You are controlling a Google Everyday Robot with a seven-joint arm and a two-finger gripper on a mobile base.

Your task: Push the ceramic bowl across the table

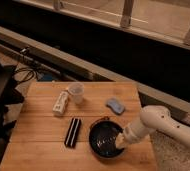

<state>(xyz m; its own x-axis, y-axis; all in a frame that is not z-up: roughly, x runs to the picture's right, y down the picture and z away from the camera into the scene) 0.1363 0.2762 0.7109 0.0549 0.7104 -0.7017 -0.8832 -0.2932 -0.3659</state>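
The ceramic bowl, wide, glossy and black, sits on the wooden table near its front right. My white arm comes in from the right, and my gripper reaches down at the bowl's right rim, touching or just inside it. The fingertips are hidden against the bowl.
A black rectangular item lies left of the bowl. A small translucent white cup and a white packet stand at the back left. A blue sponge lies at the back right. A window wall runs behind the table.
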